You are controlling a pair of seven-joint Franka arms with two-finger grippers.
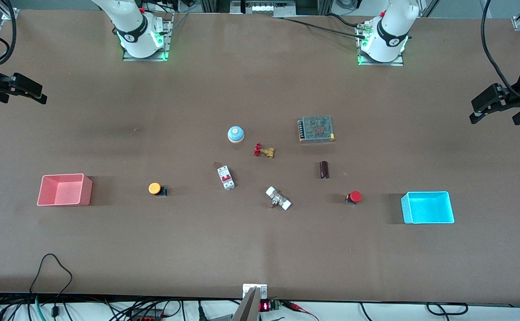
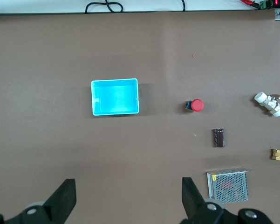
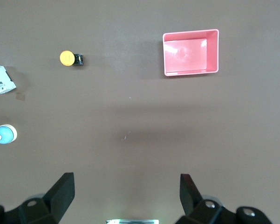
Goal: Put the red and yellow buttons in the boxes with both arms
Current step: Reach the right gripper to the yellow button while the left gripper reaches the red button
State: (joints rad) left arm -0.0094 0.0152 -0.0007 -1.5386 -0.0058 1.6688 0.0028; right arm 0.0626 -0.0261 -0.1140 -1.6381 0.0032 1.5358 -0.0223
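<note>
The yellow button (image 1: pixel 154 188) lies on the table beside the pinkish-red box (image 1: pixel 63 190), toward the right arm's end; both show in the right wrist view, button (image 3: pixel 67 58) and box (image 3: pixel 191 52). The red button (image 1: pixel 354 197) lies beside the cyan box (image 1: pixel 428 207), toward the left arm's end; both show in the left wrist view, button (image 2: pixel 196 105) and box (image 2: pixel 115 96). Both boxes are empty. My right gripper (image 1: pixel 37 91) (image 3: pixel 126 178) is open, empty and high over its table end. My left gripper (image 1: pixel 493 117) (image 2: pixel 128 183) is open, empty and high over its end.
Between the buttons lie a light-blue dome (image 1: pixel 236 133), a red-handled brass valve (image 1: pixel 263 150), a white circuit breaker (image 1: pixel 226 177), a white pipe fitting (image 1: pixel 278 198), a dark cylinder (image 1: pixel 324 170) and a mesh-topped power supply (image 1: pixel 316 128).
</note>
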